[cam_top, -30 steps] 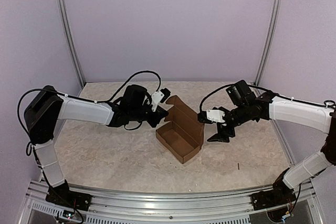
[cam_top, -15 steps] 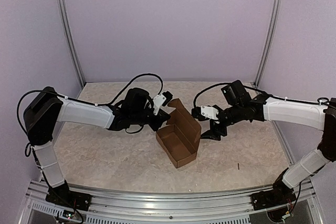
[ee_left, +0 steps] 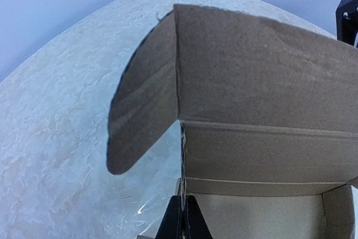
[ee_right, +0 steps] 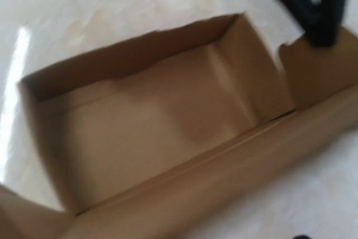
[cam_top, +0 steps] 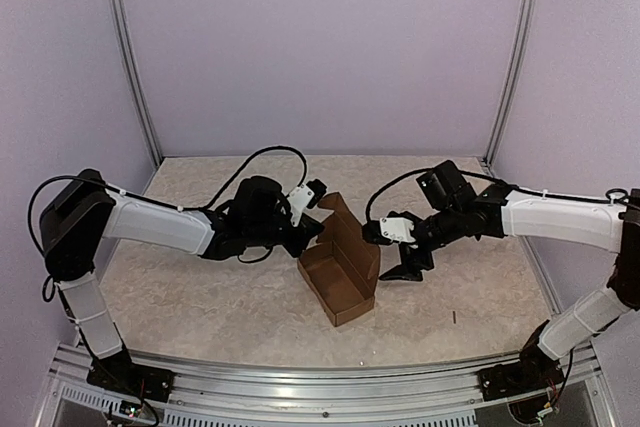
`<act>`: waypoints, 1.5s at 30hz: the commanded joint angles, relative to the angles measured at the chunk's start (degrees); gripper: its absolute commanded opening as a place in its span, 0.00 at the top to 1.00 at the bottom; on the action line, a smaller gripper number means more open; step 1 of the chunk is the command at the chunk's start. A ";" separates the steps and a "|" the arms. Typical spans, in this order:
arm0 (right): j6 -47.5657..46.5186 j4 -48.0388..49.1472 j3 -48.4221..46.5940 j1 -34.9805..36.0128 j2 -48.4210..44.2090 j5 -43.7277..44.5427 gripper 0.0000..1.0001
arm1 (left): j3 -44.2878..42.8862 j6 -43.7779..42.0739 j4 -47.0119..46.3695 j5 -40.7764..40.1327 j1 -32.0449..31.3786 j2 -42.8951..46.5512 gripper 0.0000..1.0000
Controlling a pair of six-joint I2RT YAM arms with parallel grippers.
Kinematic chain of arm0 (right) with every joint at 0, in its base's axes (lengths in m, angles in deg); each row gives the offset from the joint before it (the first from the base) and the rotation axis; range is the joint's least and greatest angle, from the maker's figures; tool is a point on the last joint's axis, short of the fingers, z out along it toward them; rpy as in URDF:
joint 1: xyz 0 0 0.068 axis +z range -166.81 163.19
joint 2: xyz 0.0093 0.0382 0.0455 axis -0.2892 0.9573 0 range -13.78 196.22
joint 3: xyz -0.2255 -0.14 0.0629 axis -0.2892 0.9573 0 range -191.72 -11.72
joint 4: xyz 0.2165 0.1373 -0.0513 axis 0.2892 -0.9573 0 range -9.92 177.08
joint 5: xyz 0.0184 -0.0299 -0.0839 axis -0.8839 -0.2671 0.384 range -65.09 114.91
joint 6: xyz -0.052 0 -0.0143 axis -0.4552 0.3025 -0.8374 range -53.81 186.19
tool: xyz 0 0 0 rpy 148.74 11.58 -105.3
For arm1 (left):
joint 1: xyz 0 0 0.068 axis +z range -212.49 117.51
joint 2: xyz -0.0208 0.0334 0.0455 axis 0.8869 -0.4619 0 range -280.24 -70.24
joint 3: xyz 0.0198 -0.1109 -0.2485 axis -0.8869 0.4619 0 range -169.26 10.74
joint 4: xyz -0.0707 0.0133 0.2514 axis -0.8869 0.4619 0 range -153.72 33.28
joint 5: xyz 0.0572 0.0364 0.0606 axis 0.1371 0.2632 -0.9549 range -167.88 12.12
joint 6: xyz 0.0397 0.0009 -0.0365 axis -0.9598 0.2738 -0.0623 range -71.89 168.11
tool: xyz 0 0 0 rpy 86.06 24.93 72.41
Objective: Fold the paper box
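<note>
Centrally on the marbled table [cam_top: 200, 287], the paper box [cam_top: 340, 272] sits with its tray open and its lid flap standing up along the far side. The left gripper [ee_left: 182, 219], jaws closed, pinches the tray's wall at a rear corner. The right gripper [cam_top: 386, 252], jaws spread wide and holding nothing, hangs just beside the lid.

No text, label, brand, number or sign can be read in any view. The paper box [cam_top: 341, 272] is shown as plain, unprinted brown cardboard inside and out, and nothing legible is made out around it.
</note>
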 commanded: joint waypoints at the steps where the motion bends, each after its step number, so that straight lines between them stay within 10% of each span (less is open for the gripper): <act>1: -5.73 -8.08 0.83 0.46 -1.51 -0.69 0.12 | -2.70 0.79 7.62 -1.35 0.28 0.67 1.00; 14: 8.46 1.78 0.86 0.46 0.79 -0.84 0.17 | -12.64 0.33 19.84 0.40 0.49 -3.10 1.00; 45: 2.62 1.74 2.93 7.48 -0.68 6.91 0.21 | 3.28 6.75 9.38 -6.03 -3.73 1.31 1.00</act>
